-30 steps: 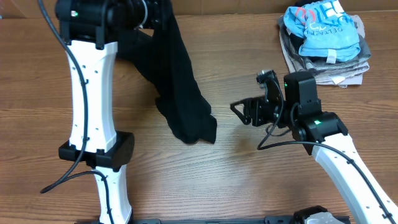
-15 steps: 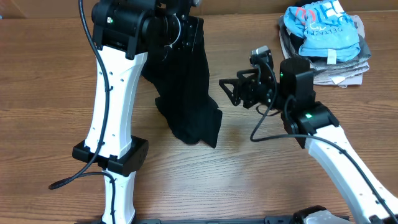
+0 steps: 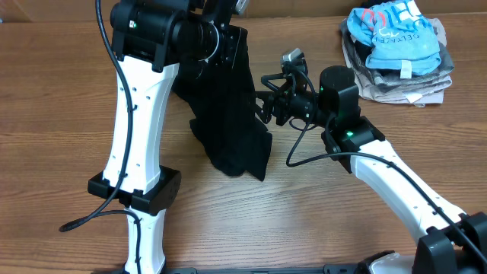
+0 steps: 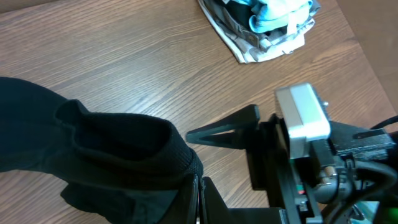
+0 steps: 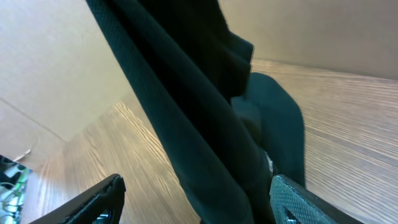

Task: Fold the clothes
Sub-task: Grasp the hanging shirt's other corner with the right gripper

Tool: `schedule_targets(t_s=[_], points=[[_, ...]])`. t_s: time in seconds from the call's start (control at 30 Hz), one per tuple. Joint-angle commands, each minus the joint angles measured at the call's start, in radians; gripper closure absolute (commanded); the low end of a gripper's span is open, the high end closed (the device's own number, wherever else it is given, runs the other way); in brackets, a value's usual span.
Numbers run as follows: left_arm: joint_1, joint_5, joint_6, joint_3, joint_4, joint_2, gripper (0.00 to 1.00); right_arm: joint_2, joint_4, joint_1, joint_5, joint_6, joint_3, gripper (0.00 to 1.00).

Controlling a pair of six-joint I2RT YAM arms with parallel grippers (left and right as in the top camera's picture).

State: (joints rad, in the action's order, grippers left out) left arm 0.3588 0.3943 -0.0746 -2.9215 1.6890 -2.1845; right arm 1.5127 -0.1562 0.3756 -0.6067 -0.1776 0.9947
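Left gripper (image 3: 230,44) clamping black garment (image 3: 228,125), right gripper (image 3: 264,97) wide open, wooden table (image 3: 61,114), clothes pile (image 3: 396,46).

Right claw (image 3: 266,99) has slid left; now straddles black garment (image 3: 232,133).

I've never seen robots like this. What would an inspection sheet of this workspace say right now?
Surface: wooden table, wood grain showing.
Job's things: black garment held up, lower end reaching the table; folded clothes pile at far right corner.
Clutter: nothing seen.
Grippers: left gripper shut on black garment; right gripper open, fingers either side of black garment.
Cables: black cables along both arms.
Surroundings: pale panel behind table.
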Motion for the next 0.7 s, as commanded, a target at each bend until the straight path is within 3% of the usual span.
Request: schedule_targets(t_s=[0.0,0.03,0.1,0.17,0.3,0.43,0.57,0.67], points=[[0.005,0.060,0.019,-0.019,0.000,0.008,0.96,0.038,-0.074,0.005,-0.016,-0.061,0.022,0.30],[0.005,0.072,0.020,-0.019,0.000,0.008,0.96,0.048,-0.095,0.005,-0.016,-0.072,0.022,0.34],[0.006,0.077,0.020,-0.019,0.000,0.008,0.96,0.066,-0.146,0.005,-0.016,-0.114,0.022,0.56],[0.008,0.077,0.028,-0.019,0.000,0.008,0.96,0.066,-0.158,0.004,-0.016,-0.116,0.022,0.94],[0.004,0.053,0.047,-0.021,0.000,0.008,0.96,0.059,-0.137,-0.028,-0.026,-0.162,0.034,0.96],[-0.011,-0.021,0.054,-0.021,0.000,0.015,0.96,0.009,0.088,-0.081,-0.029,-0.112,0.103,0.96],[-0.021,-0.108,0.125,-0.021,-0.003,0.040,0.96,-0.065,0.574,-0.109,0.143,0.073,0.300,0.96],[-0.021,-0.119,0.188,-0.021,-0.001,0.050,0.96,-0.077,0.883,-0.109,0.282,0.130,0.454,0.96]])
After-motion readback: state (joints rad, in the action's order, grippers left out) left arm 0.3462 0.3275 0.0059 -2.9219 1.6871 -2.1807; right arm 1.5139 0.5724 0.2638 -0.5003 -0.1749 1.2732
